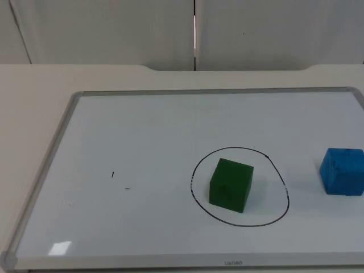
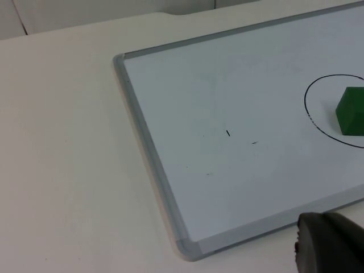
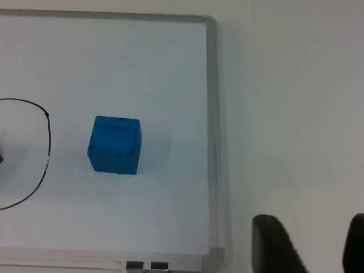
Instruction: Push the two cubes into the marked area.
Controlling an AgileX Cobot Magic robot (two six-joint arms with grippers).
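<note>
A white dry-erase board with a thin grey metal frame [image 1: 57, 133] lies flat on a cream-white table top [image 1: 34, 91] that ends at a grey partition wall [image 1: 114, 28]. On the board a black hand-drawn oval outline [image 1: 193, 187] marks the target area. A dark green solid cube [image 1: 230, 185] sits inside that outline, toward its left side, not touching the line. A bright blue solid cube [image 1: 341, 171] stands well outside the outline, to its right, near the board's right edge. A couple of tiny black pen ticks [image 1: 112, 174] dot the board's left half.

In the left wrist view, the left gripper [image 2: 330, 244] shows as one rounded black fingertip held above the bare table just off the board's near left corner — well apart from the green cube, which sits at the edge of that view inside the drawn line. This gripper's fingers are together.

In the right wrist view, the right gripper [image 3: 315, 244] hovers over the bare table beside the board's right frame. Its two black fingers [image 3: 276, 244] stand apart with a clear gap of table between them, holding nothing. The blue cube lies on the board well away from it, between the frame and the arc of the drawn outline.
</note>
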